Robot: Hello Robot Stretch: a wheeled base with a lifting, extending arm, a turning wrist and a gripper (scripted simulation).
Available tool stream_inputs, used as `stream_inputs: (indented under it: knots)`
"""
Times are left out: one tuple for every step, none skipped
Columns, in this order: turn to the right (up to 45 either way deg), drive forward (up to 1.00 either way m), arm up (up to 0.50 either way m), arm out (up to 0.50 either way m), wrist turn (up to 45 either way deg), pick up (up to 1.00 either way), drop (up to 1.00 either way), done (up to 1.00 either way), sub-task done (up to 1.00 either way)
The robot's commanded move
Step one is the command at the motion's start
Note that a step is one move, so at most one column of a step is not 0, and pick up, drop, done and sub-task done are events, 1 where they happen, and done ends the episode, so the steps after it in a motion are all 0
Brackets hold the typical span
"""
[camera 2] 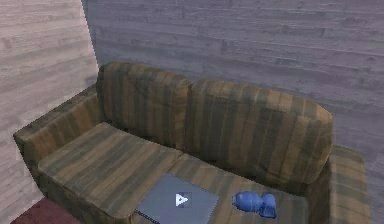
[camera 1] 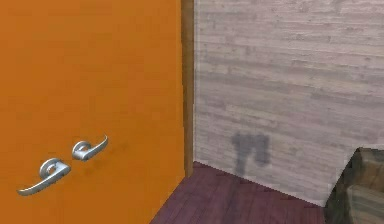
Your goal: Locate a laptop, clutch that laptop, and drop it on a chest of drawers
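A grey laptop [camera 2: 178, 204] lies flat, lid down, on the right seat cushion of a striped olive-brown sofa [camera 2: 150, 110], with a small blue object [camera 2: 257, 203] just beside it. Ahead is an orange door [camera 1: 90, 70] with two silver lever handles [camera 1: 88, 149]. I cannot tell the gripper's state.

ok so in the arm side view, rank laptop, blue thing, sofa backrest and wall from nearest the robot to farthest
1. Flat grey laptop, on the seat cushion at the bottom edge, and small rounded blue thing, right of it: too close to call.
2. Striped brown fabric sofa backrest, behind both.
3. Grey wood-plank wall, behind that, farthest.
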Motion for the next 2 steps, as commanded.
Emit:
stream_inputs:
  knots:
    - [0.0, 0.0, 0.0, 0.0, 0.0, 1.0, 0.0, 0.0, 0.0]
    - [0.0, 0.0, 0.1, 0.0, 0.0, 0.0, 0.0, 0.0, 0.0]
